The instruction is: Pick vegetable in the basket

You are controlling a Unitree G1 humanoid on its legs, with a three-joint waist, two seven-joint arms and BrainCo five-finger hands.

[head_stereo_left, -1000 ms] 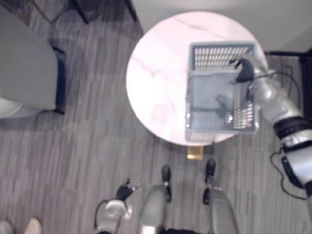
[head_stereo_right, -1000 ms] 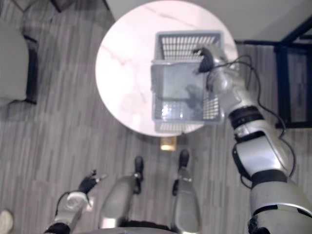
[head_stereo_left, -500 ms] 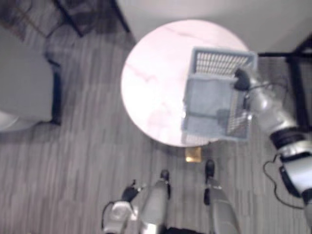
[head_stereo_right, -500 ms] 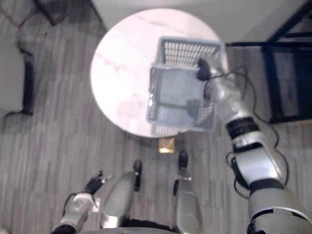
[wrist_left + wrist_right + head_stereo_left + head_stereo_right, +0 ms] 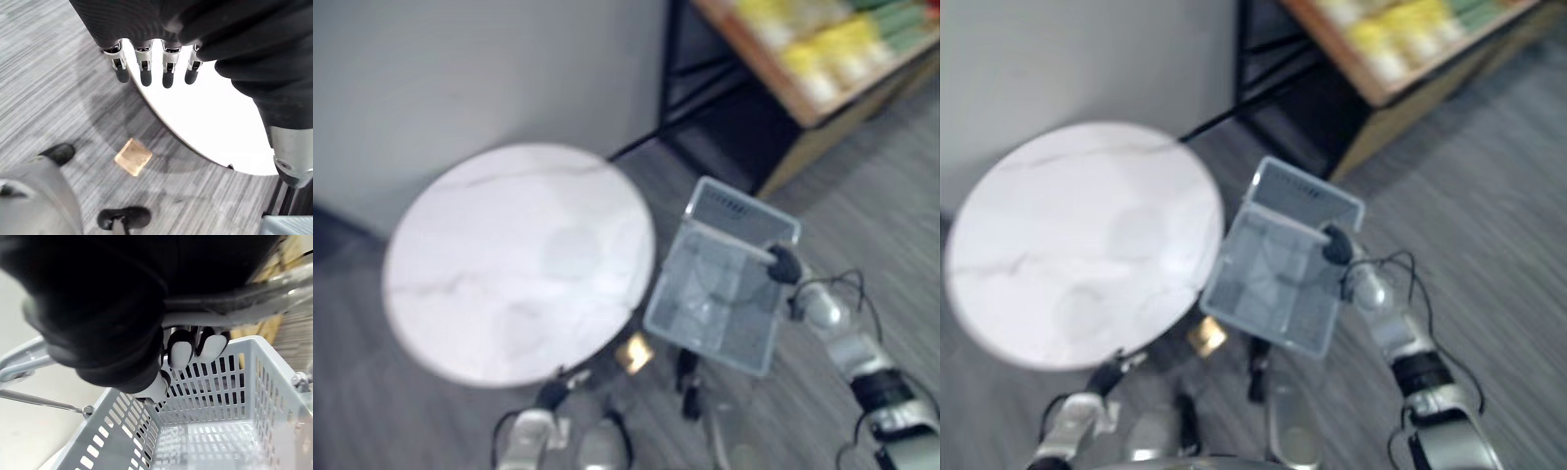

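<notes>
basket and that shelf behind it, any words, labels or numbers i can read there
No text can be read anywhere.
basket: plain grey mesh walls, no label to be seen.
yellow packs on the shelf: any print is too blurred to read.
round table: veined top, no writing.
tan square on the floor: no marks to be seen.

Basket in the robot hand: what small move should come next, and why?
Probably carry it toward the shelf: the right robot hand is curled round the handle, the basket looks empty, and yellow and green goods lie there.
</notes>
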